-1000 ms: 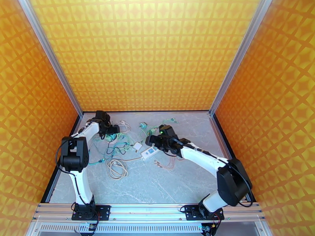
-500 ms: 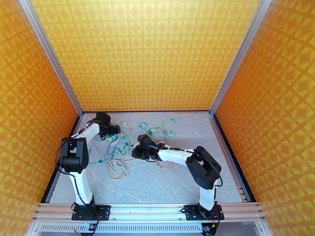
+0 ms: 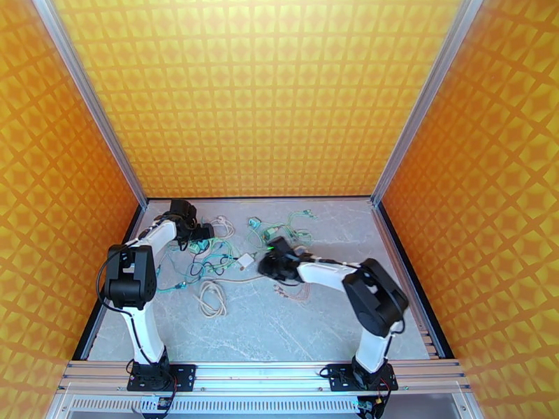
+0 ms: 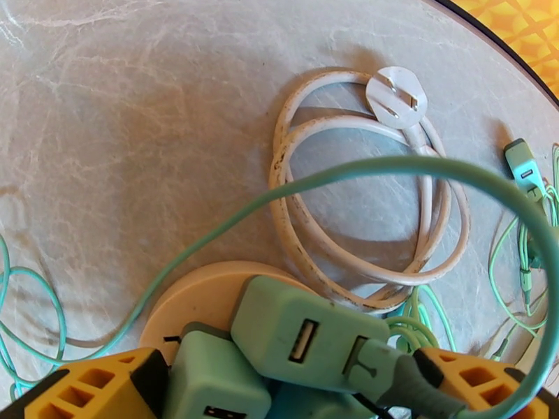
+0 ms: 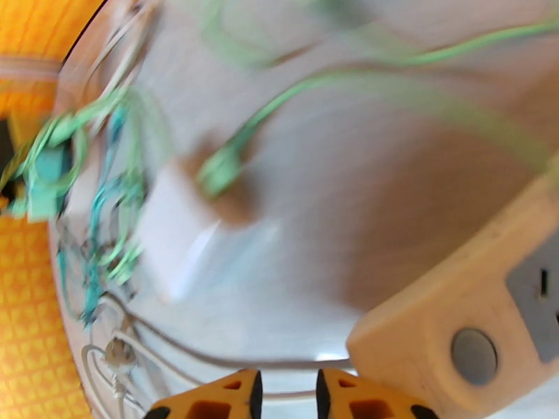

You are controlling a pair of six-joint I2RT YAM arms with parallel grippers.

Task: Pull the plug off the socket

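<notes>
A round cream socket (image 4: 202, 295) carries several teal plugs (image 4: 300, 336), one with a teal cable looping up from it. My left gripper (image 4: 279, 396) hangs over it, open, one yellow fingertip (image 4: 91, 385) on each side of the plugs; from above it sits at the back left (image 3: 199, 232). My right gripper (image 3: 271, 264) is at mid-table. Its fingertips (image 5: 230, 403) stand almost together around a thin white cord, beside a cream power strip (image 5: 475, 295) that looks sharp against a blurred background.
A white coiled cord with a flat plug (image 4: 395, 99) lies beyond the round socket. A white adapter (image 3: 244, 260), teal and green cables (image 3: 209, 263) and a white coil (image 3: 209, 298) litter the middle. Pink wires (image 3: 297, 293) lie nearer the front.
My right gripper closed from wide open, swung left, then came back right. The white power strip no longer lies in plain sight on the table. The left arm stayed put.
</notes>
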